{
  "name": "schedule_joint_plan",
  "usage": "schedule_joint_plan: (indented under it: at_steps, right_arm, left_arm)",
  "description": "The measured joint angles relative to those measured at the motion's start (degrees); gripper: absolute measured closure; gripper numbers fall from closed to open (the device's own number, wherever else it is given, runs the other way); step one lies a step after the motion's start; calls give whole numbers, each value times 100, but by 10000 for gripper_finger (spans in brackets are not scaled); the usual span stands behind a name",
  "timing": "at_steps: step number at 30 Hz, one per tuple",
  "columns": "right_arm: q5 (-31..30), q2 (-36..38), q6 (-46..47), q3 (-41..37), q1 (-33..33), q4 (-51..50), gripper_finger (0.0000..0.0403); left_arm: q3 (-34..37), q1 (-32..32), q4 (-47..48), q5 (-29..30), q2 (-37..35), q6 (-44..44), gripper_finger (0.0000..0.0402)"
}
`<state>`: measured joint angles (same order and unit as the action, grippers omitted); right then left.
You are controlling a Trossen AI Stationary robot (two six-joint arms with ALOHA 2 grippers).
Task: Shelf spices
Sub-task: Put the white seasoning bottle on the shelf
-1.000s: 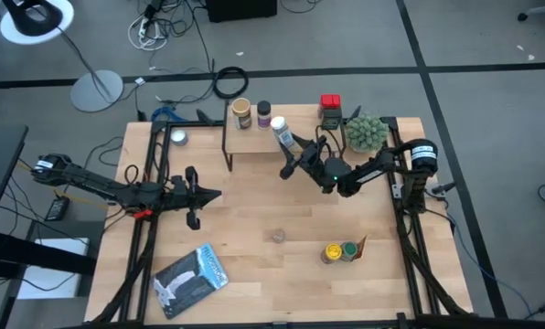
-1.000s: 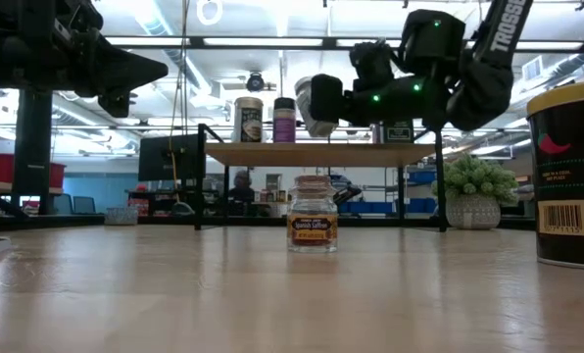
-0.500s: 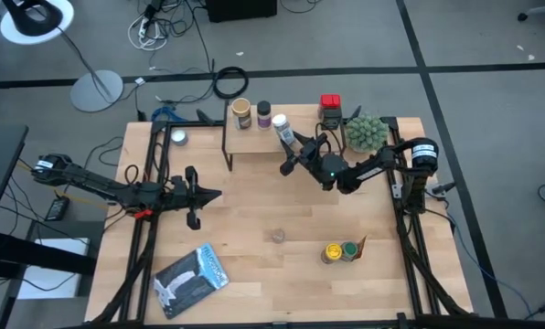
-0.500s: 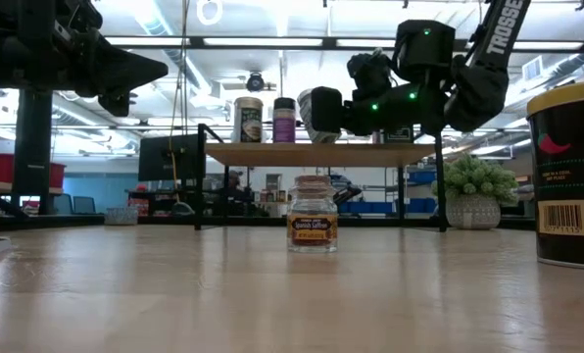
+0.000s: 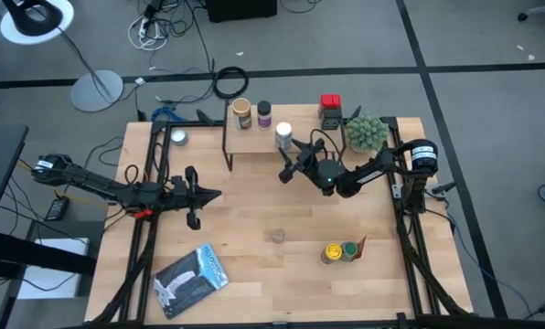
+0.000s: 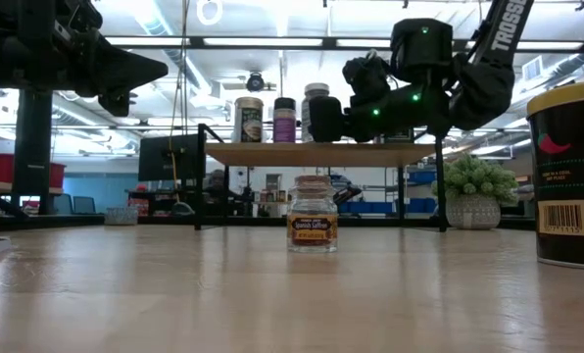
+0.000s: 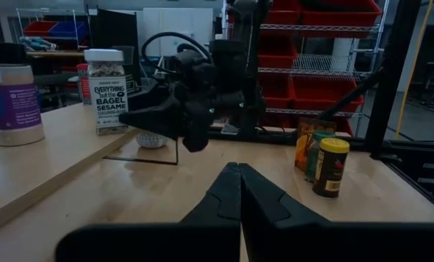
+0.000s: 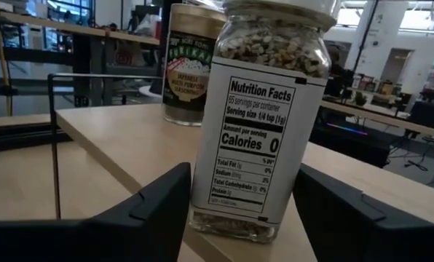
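The shelf (image 5: 272,144) stands at the table's far side and carries a tan-lidded jar (image 5: 242,113), a purple jar (image 5: 264,114), a red tin (image 5: 330,107) and a white-lidded seasoning jar (image 5: 283,135). That last jar (image 8: 257,124) stands upright on its base near the board's near edge. My right gripper (image 5: 291,163) is open just in front of it, one finger on either side, apart from the glass. My left gripper (image 5: 213,194) is shut and waits above the table's left half. A small jar (image 5: 278,236) stands mid-table; yellow-lidded (image 5: 332,251) and green-lidded (image 5: 349,249) jars stand near the right.
A fuzzy green plant (image 5: 367,132) sits by the shelf's right end, close to my right arm. A silver-blue pouch (image 5: 192,277) lies near the table's near left corner. A small silver tin (image 5: 177,138) sits at the far left. Bare wood lies between the shelf and the mid-table jar.
My right gripper held the white-lidded jar, tilted, over the shelf board. The jar now stands upright on the board. The gripper has let go of it and is still around it.
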<state>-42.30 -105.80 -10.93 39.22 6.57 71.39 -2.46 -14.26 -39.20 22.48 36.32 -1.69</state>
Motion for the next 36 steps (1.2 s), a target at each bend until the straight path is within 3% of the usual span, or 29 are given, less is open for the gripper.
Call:
schedule_joint_plan:
  at_steps: [19, 25, 31, 36]
  right_arm:
    - [-74, 7, -977, -2, -317, 601, 162]
    - [-788, 7, -1114, -2, -521, 754, 151]
    - [-1814, 9, -1995, -2, -1050, 1370, 147]
    - [-2238, 59, -2337, 0, -1666, 1751, 173]
  left_arm:
    - [0, 2, 7, 0, -1, -2, 400]
    - [0, 1, 10, 0, 0, -4, 400]
    - [1, 2, 11, 0, 0, -4, 400]
    - [0, 2, 9, 0, 0, -4, 400]
